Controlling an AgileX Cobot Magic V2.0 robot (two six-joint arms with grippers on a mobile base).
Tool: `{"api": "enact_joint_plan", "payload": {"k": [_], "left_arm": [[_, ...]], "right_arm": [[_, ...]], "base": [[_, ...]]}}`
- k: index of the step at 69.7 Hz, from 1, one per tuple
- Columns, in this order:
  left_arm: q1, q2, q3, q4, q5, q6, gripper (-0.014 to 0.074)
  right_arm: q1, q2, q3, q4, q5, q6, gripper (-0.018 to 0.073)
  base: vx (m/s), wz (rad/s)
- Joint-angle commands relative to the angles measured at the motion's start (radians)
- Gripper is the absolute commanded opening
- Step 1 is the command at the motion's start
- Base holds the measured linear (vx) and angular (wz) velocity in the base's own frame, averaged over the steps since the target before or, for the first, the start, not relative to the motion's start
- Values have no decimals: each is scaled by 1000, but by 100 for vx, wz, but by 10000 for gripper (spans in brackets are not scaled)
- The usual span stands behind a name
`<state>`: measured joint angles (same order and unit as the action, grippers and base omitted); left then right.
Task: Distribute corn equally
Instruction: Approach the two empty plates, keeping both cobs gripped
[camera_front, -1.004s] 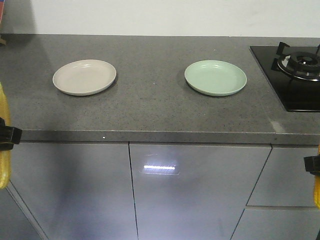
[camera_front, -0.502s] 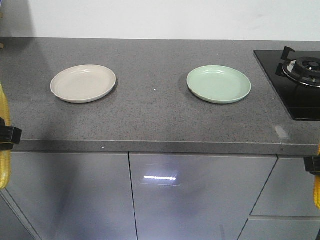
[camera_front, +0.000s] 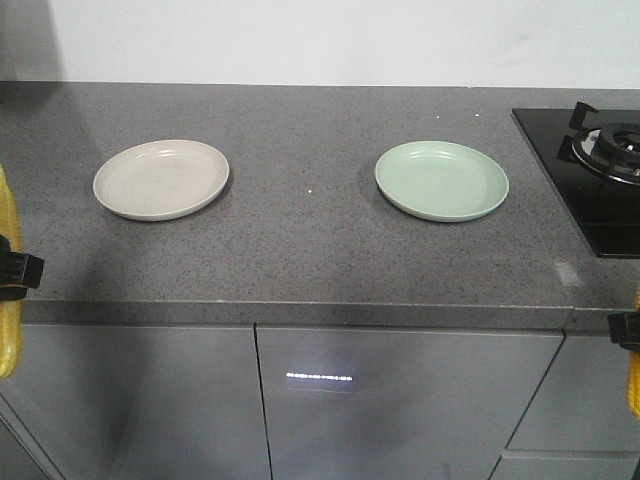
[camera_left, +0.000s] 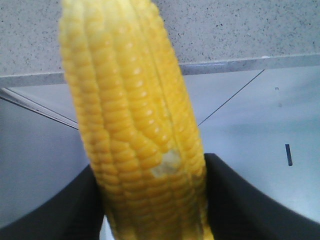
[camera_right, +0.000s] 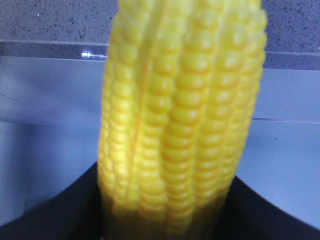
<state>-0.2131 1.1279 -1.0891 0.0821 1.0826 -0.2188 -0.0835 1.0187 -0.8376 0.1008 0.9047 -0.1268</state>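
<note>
Two plates are seen on the grey surface (camera_front: 300, 250): a beige plate (camera_front: 161, 179) and, well to its right, a green plate (camera_front: 441, 180). A black stove (camera_front: 600, 170) is seen right of the green plate. No corn is lying on either plate. The left tool (camera_front: 12, 272) is closed around one corn cob (camera_left: 135, 125), held upright far left of the beige plate, at the surface's front edge. The right tool (camera_front: 626, 330) is closed around a second cob (camera_right: 180, 115), held below the stove.
</note>
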Motion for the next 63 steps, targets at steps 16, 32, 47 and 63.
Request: {"api": "enact_joint_plan", "payload": {"k": [16, 32, 47, 63], "left_arm": [[0, -24, -27, 2, -44, -10, 217], [0, -24, -27, 2, -44, -10, 217], [0, -24, -27, 2, -44, -10, 217], [0, -24, -27, 2, -44, -10, 217]], "right_arm": [[-6, -18, -24, 3, -43, -1, 194], [-6, -18, -24, 3, -43, -1, 194], [-6, -18, -24, 3, -43, -1, 194], [-6, -18, -24, 3, -43, -1, 194]], "base": [[6, 0], [6, 0], [5, -1], [5, -1]]}}
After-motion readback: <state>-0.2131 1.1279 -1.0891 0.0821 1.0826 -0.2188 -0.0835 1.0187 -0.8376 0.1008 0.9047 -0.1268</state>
